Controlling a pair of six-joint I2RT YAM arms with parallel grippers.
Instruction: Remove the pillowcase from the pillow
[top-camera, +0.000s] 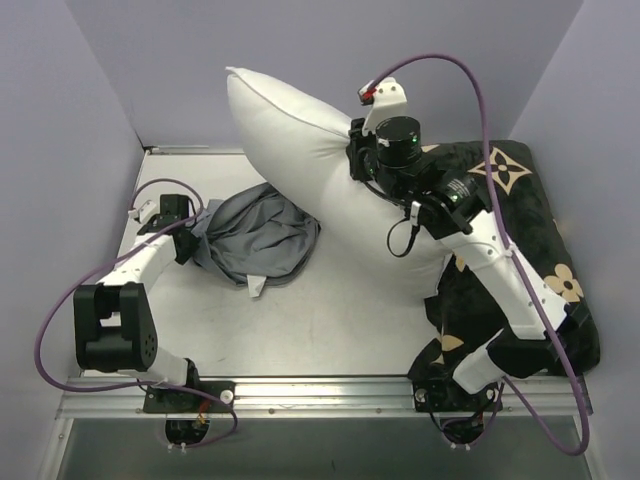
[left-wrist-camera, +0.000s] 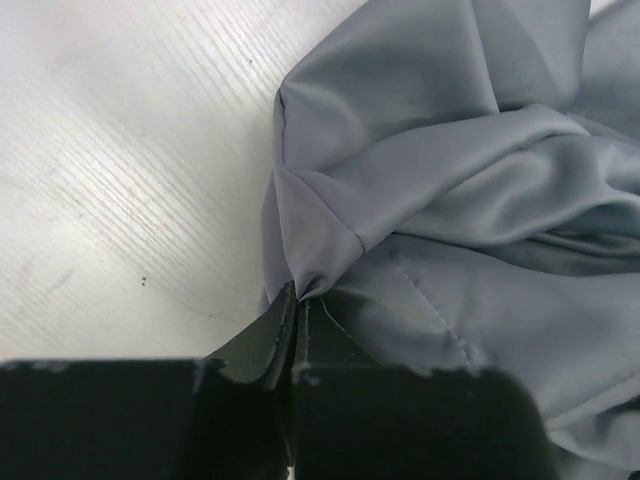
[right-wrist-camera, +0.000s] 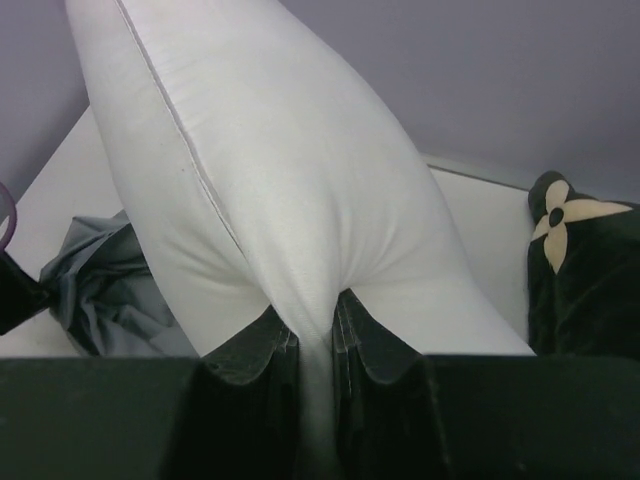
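Observation:
The white pillow (top-camera: 320, 160) is bare and lifted at a slant over the table, one pointed corner up at the back. My right gripper (top-camera: 358, 150) is shut on a pinch of its cloth; in the right wrist view the pillow (right-wrist-camera: 280, 170) bulges out from between the gripper's (right-wrist-camera: 316, 335) fingers. The grey-blue pillowcase (top-camera: 255, 238) lies crumpled and empty on the table, left of the pillow. My left gripper (top-camera: 190, 238) is shut on its left edge; in the left wrist view the gripper (left-wrist-camera: 296, 300) pinches a fold of the pillowcase (left-wrist-camera: 450, 200).
A black cushion with tan flower motifs (top-camera: 530, 250) lies at the right under my right arm; it also shows in the right wrist view (right-wrist-camera: 585, 270). The white table (top-camera: 330, 320) is walled by purple panels on three sides.

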